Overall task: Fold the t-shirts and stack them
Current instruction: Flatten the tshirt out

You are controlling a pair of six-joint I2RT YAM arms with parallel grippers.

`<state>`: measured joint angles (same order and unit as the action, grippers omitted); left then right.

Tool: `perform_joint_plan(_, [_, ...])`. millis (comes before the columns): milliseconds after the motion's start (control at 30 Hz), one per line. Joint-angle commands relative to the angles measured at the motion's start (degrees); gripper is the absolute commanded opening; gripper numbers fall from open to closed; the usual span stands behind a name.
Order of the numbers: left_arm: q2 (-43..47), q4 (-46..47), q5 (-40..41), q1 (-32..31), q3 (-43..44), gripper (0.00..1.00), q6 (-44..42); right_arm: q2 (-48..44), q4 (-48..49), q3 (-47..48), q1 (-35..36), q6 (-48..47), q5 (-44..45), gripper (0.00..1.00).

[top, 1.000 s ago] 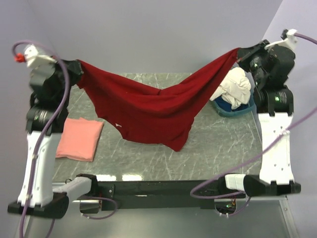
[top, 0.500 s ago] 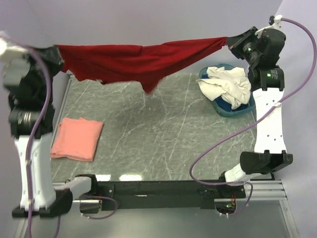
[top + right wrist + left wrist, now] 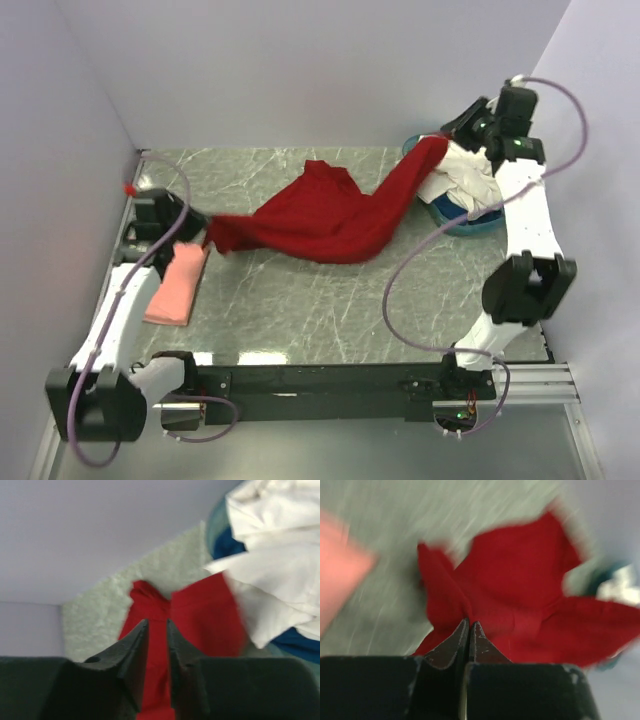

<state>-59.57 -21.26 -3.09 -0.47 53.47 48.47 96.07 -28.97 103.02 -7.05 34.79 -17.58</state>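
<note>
Red t-shirt (image 3: 320, 225) runs left-centre to upper right; your left end effector (image 3: 203, 236) pinches one end, right end effector (image 3: 450, 135) parted at the other.

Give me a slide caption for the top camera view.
A deep red t-shirt draped across the table from left gripper to right gripper; folded salmon-pink tee at left, cream-white tees in blue basin.

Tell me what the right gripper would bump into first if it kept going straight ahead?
Probably the deep red t-shirt, which lies straight ahead of the right gripper; how far away is hard to tell.
</note>
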Motion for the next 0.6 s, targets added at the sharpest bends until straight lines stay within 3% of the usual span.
perform_joint_plan(0, [-0.36, 6.48, -8.76, 0.21, -8.53, 0.03, 5.93, 5.69, -2.92, 0.86, 1.67, -4.01, 0.62, 0.29])
perform_joint_plan(133, [-3.44, 10.44, -11.85, 0.21, -12.07, 0.04, 7.17, 4.13, -3.64, -5.16, 6.78, -6.83, 11.39, 0.43])
perform_joint_plan(200, [-4.15, 10.45, -11.85, 0.21, -12.17, 0.05, 6.91, 0.55, -1.8, -9.83, 10.72, -6.14, 14.67, 0.43])
perform_joint_plan(433, [-4.32, 8.95, -10.71, 0.21, -10.85, 0.04, 5.67, -15.99, 13.22, -44.07, 16.97, -1.04, 16.97, 0.43])
perform_joint_plan(567, [-4.76, 8.86, -10.97, 0.21, -9.97, 0.03, 5.41, -23.02, 17.89, -56.68, 19.52, 1.51, 18.71, 0.41])
